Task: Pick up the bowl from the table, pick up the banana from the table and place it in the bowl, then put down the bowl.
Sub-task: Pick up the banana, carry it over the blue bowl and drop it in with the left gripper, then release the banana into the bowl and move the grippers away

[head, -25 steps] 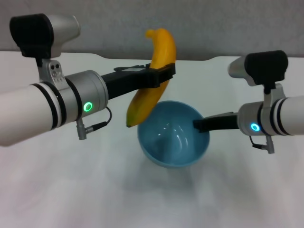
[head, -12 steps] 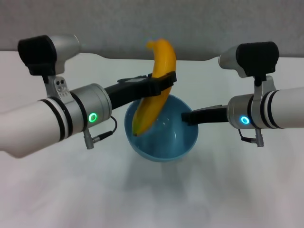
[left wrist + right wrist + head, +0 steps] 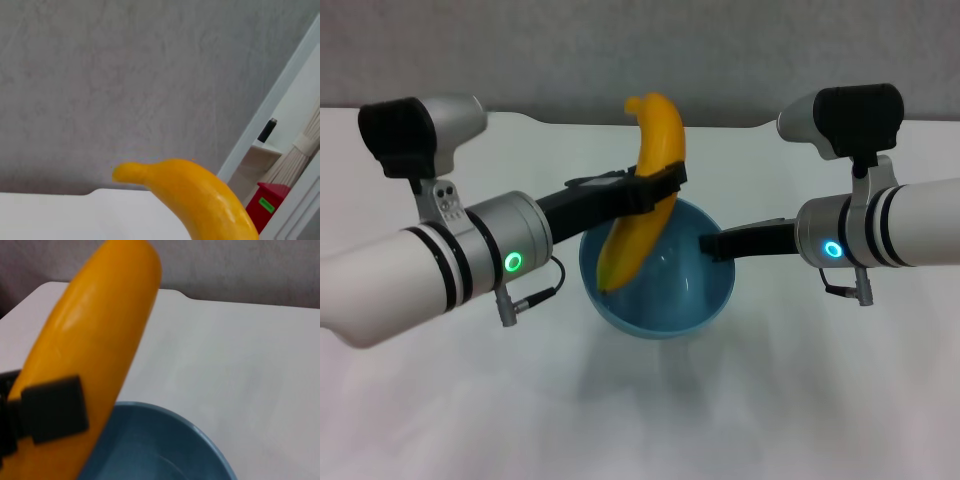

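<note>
In the head view my left gripper (image 3: 660, 187) is shut on the yellow-orange banana (image 3: 642, 200) and holds it nearly upright, its lower tip inside the light-blue bowl (image 3: 660, 290). My right gripper (image 3: 713, 243) is shut on the bowl's right rim and holds the bowl above the white table (image 3: 800, 400). The left wrist view shows the banana's upper end (image 3: 195, 195). The right wrist view shows the banana (image 3: 95, 350), a black finger (image 3: 50, 410) of the left gripper across it, and the bowl's rim (image 3: 165, 445).
A grey wall (image 3: 720, 50) stands behind the table's far edge, which has a shallow notch (image 3: 650, 122). The left wrist view shows a red box (image 3: 267, 205) and a white frame beyond the table.
My right gripper has moved left, and my left gripper has come down. The bowl has moved left and slightly up under the banana, and the banana's lower tip has gone from outside the rim to inside the bowl.
</note>
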Tool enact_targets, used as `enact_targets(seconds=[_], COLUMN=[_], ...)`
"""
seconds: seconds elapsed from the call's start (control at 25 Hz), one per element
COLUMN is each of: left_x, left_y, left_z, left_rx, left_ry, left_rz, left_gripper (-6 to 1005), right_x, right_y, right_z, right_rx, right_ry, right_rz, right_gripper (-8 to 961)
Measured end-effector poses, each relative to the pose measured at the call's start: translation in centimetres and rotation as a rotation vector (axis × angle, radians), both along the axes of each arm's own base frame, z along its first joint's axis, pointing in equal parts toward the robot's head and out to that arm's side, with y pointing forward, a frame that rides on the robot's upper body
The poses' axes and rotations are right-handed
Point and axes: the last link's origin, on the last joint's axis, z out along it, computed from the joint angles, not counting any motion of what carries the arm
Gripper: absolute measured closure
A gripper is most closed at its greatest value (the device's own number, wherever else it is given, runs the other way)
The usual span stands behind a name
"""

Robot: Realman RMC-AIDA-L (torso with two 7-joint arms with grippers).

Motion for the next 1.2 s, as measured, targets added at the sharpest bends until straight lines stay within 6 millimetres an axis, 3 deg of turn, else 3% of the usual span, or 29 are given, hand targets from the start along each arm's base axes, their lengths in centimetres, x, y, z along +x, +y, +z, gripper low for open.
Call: enact_targets(seconds=[0.4,0.64,0.72,0.92,1.08,1.2], left_x=[-0.3,-0.7,-1.9,-5.6,-6.7,-7.2], left_y=[-0.4,-0.3,-0.3,-0.2,0.0,0.1], left_z=[-0.7,-0.7,-0.3,2.7,6.0,6.8], left_rx=[-0.003,0.003,0.025,0.14,0.245,0.276], left_ry=[0.015,0.041,0.085,0.21,0.29,0.368], left_rz=[-0.028,-0.035,-0.024,0.024,0.034,0.038], left_gripper=[401,183,162,108,108,109], right_x=[0.0,0.4,0.8,1.6,2.6,2.9], right_y=[0.1,0.1,0.0,0.0,0.0,0.2], right_z=[0.2,0.2,0.2,0.5,0.9,1.2], right_rx=[0.004,-0.001,-0.009,-0.018,-0.022,-0.03], right_ry=[0.004,-0.002,-0.01,-0.01,-0.014,-0.023], right_rz=[-0.005,-0.013,-0.025,-0.058,-0.084,-0.092], right_gripper=[878,876,876,874,873,872])
